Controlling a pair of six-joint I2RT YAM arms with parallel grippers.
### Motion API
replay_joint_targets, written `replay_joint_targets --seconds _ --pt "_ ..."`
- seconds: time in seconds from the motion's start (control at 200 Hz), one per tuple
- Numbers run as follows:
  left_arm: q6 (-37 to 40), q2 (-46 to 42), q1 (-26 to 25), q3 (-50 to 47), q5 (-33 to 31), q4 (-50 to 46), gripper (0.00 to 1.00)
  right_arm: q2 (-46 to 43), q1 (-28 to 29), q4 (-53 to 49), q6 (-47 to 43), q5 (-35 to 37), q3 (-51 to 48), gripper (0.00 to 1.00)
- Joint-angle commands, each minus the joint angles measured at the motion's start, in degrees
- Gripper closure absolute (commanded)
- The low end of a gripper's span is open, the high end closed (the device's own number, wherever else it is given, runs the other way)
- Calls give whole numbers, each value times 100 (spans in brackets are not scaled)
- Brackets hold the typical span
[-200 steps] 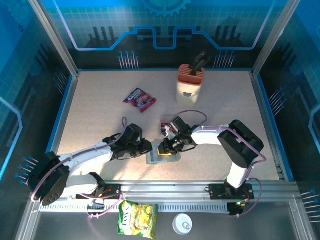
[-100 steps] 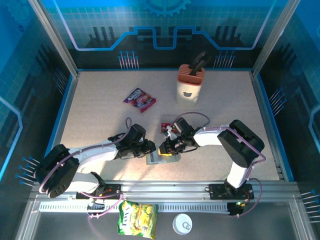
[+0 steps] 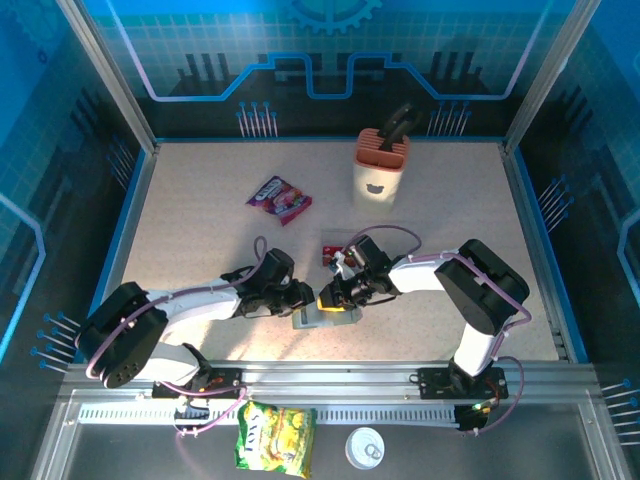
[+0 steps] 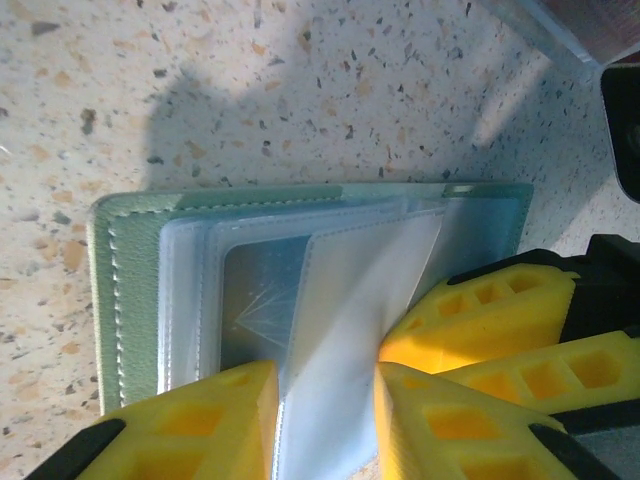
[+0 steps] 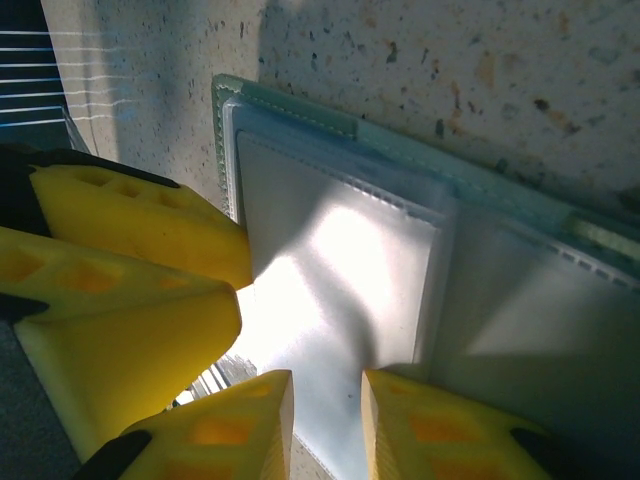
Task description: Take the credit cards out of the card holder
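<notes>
The left arm (image 3: 200,305) has edged right; left gripper (image 4: 325,380) and right gripper (image 5: 327,385), slightly parted and clamping nothing, probe the open card holder (image 3: 310,320) at near centre; next: pinch 1 card's edge.

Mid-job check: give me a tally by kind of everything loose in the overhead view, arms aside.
Snack packets: 2 (purple-red, yellow-green)
Knife block: 1
Card holder: 1
Small red-and-dark item just behind it, too small to identify: 1
Round white object: 1
Total: 6
</notes>
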Motion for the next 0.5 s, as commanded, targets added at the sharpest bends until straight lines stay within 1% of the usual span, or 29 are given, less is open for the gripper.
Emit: replay_joint_targets --seconds 0.0,0.15,0.25,0.495 --pt "-96 96 -50 -19 132 131 70 89 -70 15 29 -123 -108 76" --pt "-121 87 -62 -15 181 235 79 73 -66 42 45 -111 -117 76" --pt "-109 36 -61 -28 181 230 83 51 -64 57 61 -123 -117 76" --pt "-84 -133 -64 32 170 104 85 -292 -56 44 118 -133 -117 75"
